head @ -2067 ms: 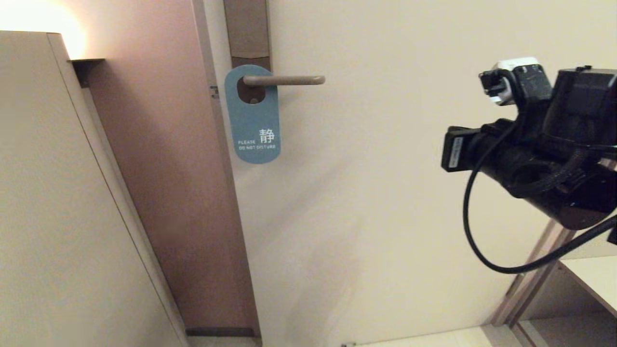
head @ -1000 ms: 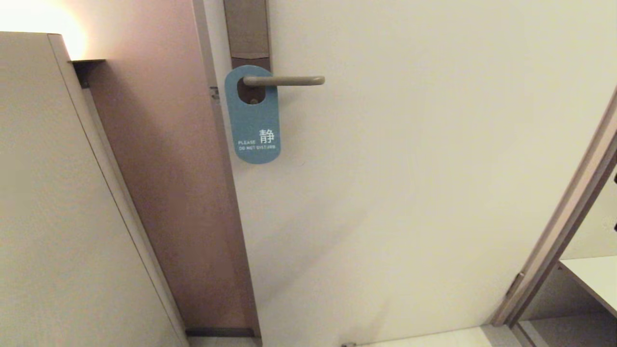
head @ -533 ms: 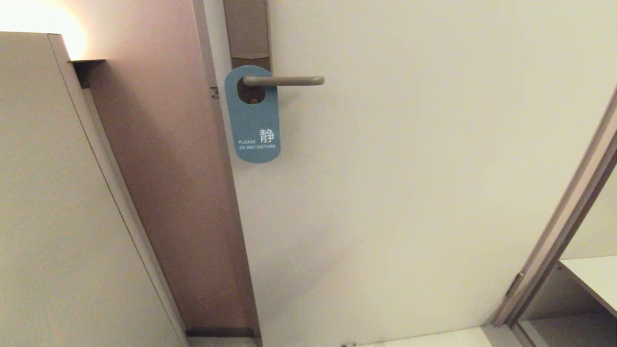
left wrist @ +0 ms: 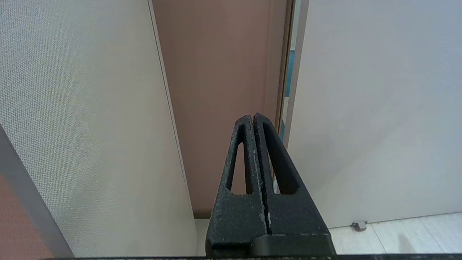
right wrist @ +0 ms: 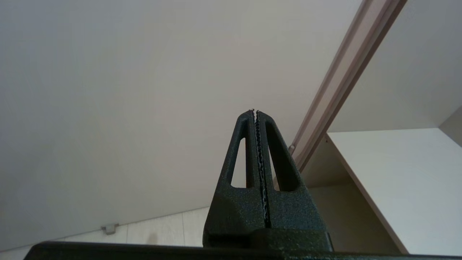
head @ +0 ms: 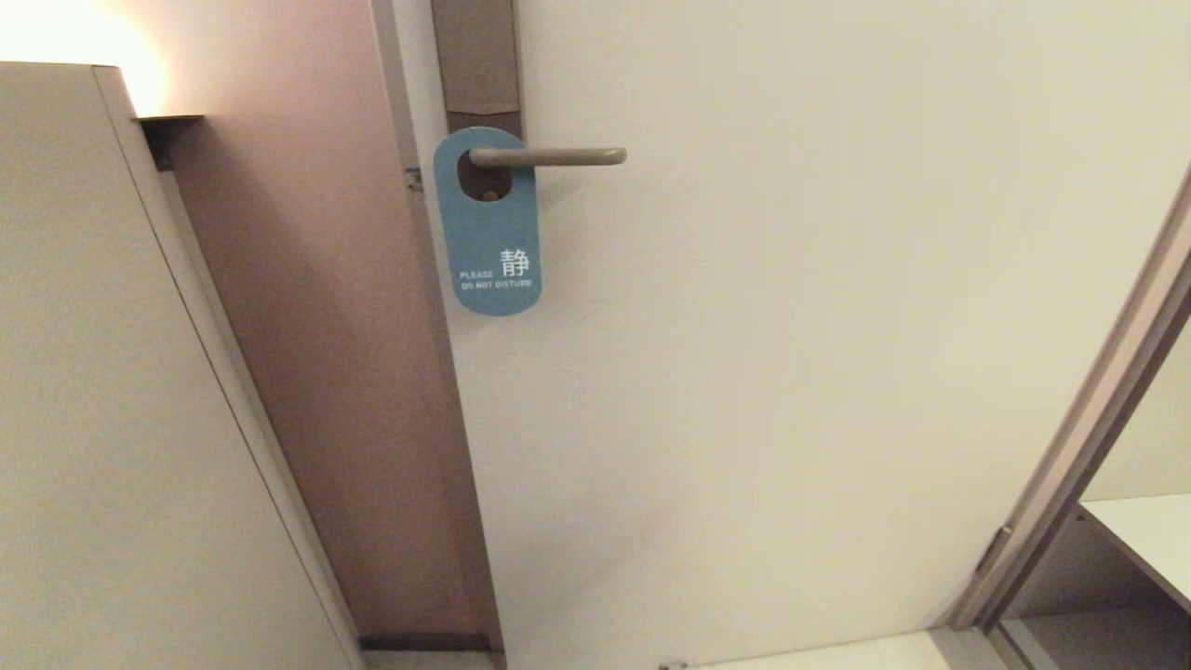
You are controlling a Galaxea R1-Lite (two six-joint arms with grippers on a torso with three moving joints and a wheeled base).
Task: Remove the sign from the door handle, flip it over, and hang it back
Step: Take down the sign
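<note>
The sign (head: 488, 223) is hanging on the door handle (head: 547, 156), its oval hole looped over the lever close to the brown backplate (head: 476, 56), with the blue side facing out. White lettering is showing near its rounded lower end, reading "PLEASE DO NOT DISTURB" beside a Chinese character. The card is lying flat against the pale door (head: 791, 354) and hanging nearly straight down, just beside the door's edge. To the left of that edge a reddish-brown wall panel (head: 326, 372) is running down to the floor, and further left a light cabinet side (head: 102, 419) is filling the view. At the lower right a grey door frame (head: 1089, 437) is slanting upward, with a white shelf (head: 1149, 535) beyond it.

Neither arm is appearing in the head view. In its wrist view the left hand (left wrist: 253, 116) is pointing at the gap between panel and door, fingers pressed together on nothing. The right hand (right wrist: 255, 112) is likewise pressed together and empty, aiming at the bare door low down near the frame, well apart from the sign.
</note>
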